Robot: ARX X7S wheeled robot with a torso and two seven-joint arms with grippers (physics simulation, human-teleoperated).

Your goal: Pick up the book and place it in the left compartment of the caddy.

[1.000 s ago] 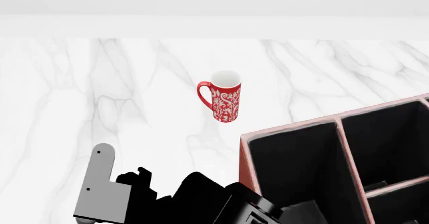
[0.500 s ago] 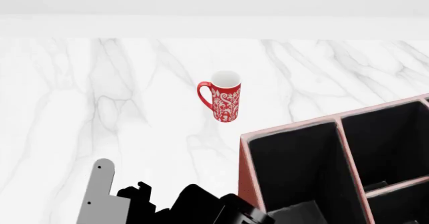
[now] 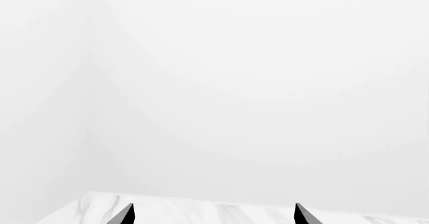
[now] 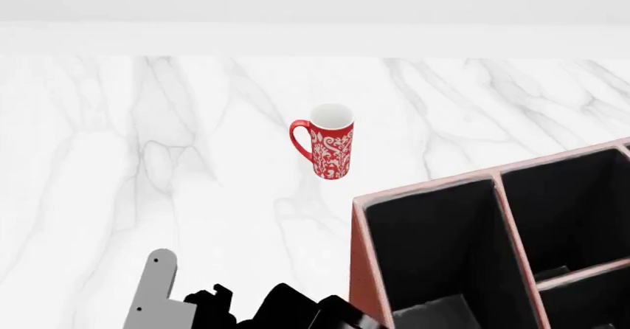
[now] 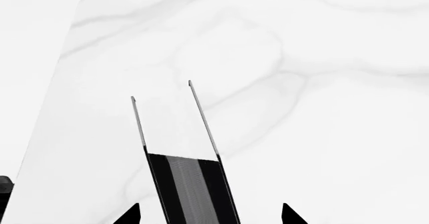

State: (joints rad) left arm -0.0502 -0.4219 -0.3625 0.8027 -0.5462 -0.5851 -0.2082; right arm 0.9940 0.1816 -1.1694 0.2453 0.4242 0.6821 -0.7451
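Observation:
In the right wrist view the book (image 5: pixel 191 189) shows as a black slab with a grey strip, its white page edges running away between thin covers. My right gripper (image 5: pixel 209 215) is open and straddles it, with a gap at each fingertip. Marble lies behind the book. The reddish-brown caddy (image 4: pixel 423 187) stands at the lower right of the head view. Its long black left compartment (image 4: pixel 433 248) has a pale grey shape at its near end that I cannot identify. My left gripper (image 3: pixel 212 216) is open and empty, facing a white wall over the table's far edge.
A red patterned mug (image 4: pixel 333 141) stands upright on the white marble table (image 4: pixel 147 159), beyond the caddy's left corner. A grey arm link (image 4: pixel 158 299) and black arm parts (image 4: pixel 291 310) fill the bottom edge of the head view, just left of the caddy.
The grey link and black arm parts have sunk toward the bottom edge of the head view. Mug and caddy have not moved.

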